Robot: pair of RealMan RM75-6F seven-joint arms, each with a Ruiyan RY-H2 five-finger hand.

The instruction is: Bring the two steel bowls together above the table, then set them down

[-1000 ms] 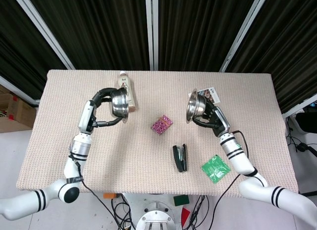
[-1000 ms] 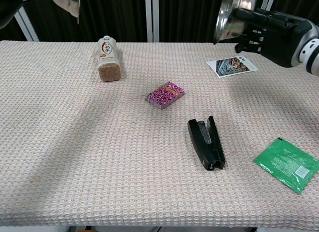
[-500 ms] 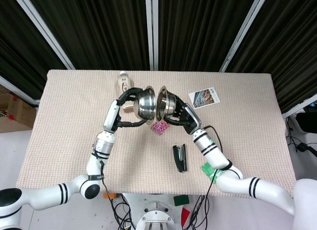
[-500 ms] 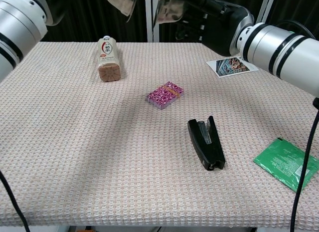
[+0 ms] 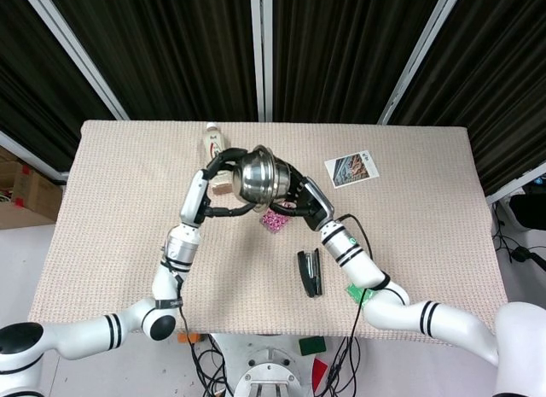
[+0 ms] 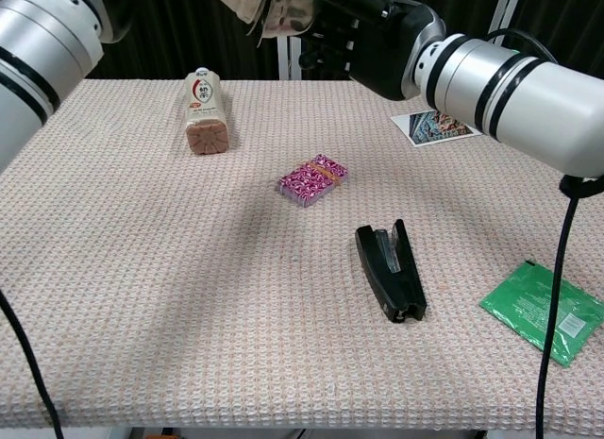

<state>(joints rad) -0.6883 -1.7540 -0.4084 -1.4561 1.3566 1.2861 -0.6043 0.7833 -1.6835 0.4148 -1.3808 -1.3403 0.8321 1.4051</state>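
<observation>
2 steel bowls touching, held aloft | bottle label unreadable

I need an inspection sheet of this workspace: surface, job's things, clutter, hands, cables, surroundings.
Surface: beige woven table cover.
Job's things: two steel bowls held together in the air above the table.
Clutter: brown drink bottle lying down; pink patterned packet; black stapler; green sachet; photo card.
Hands: left hand grips one bowl; right hand grips the other.
Cables: black cable hanging at the right arm; more under the table edge.
Surroundings: black curtains; cardboard box on the floor.
</observation>
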